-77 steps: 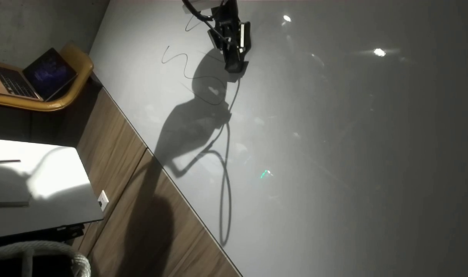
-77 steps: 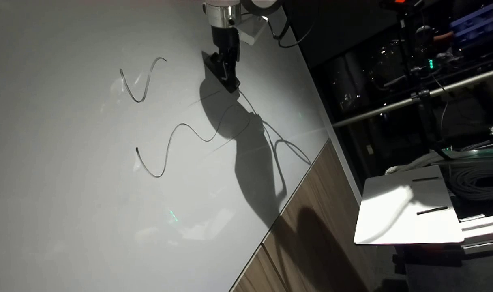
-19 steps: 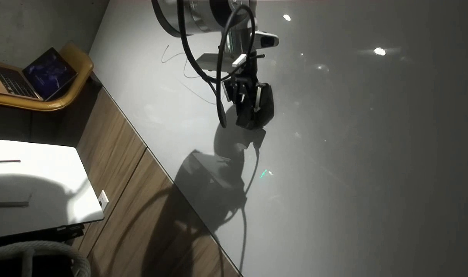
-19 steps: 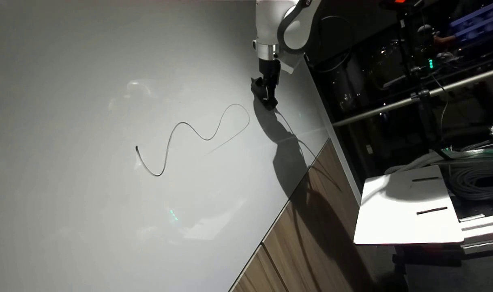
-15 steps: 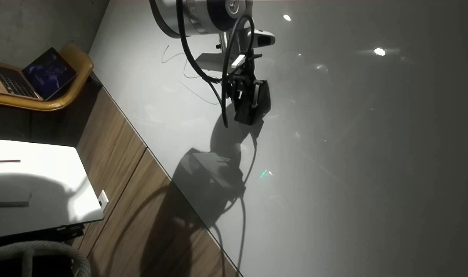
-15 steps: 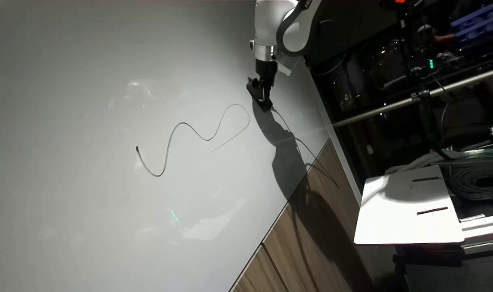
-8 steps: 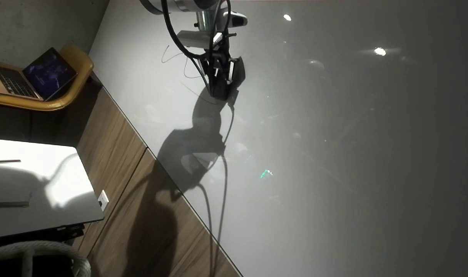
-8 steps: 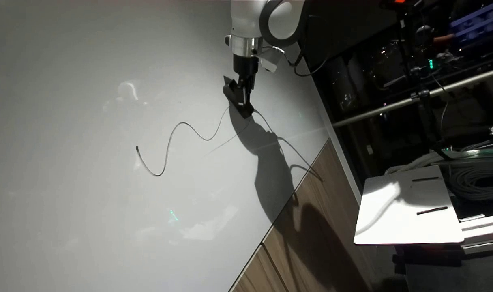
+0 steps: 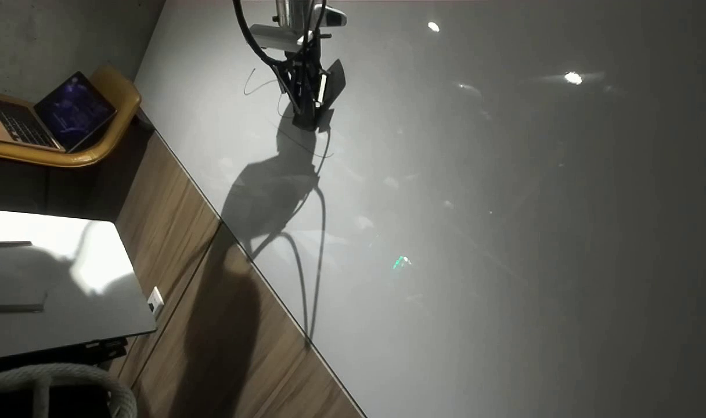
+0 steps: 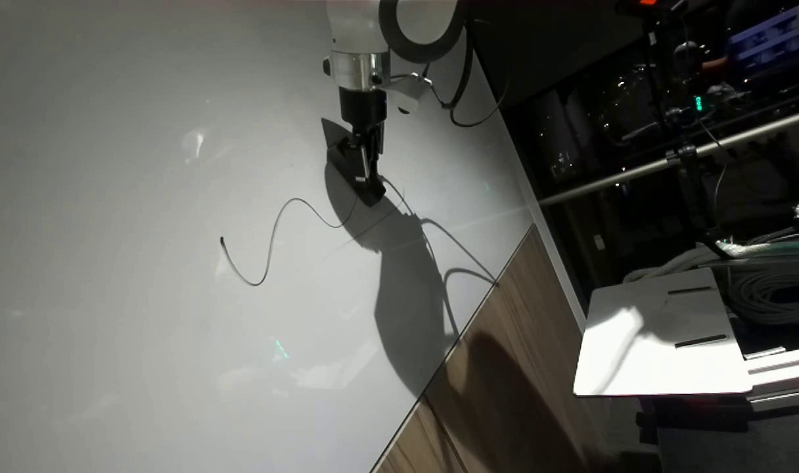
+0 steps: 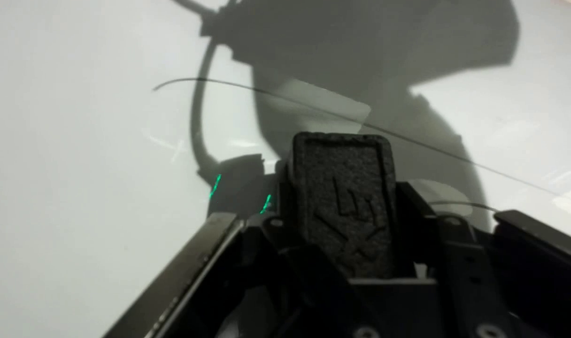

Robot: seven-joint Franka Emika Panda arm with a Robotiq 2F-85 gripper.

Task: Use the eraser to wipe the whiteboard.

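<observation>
Fingers clamped either side of eraser (parted by its width)

Glossy whiteboard: one is showing in all three views.
Grey-black eraser: one is showing in the wrist view.
Gripper: one is appearing in every view.
Its fingers: two are showing in the wrist view.
Drawn lines: two stretches are crossing the wrist view.
Laptop: one is appearing in an exterior view.
Yellow chair: one is appearing there.
Pale rail: one is showing in an exterior view.
Wood panels: two are showing in both exterior views.
White tabletop: one is showing in each exterior view (the views are leaving unclear whether the same one is appearing twice).
</observation>
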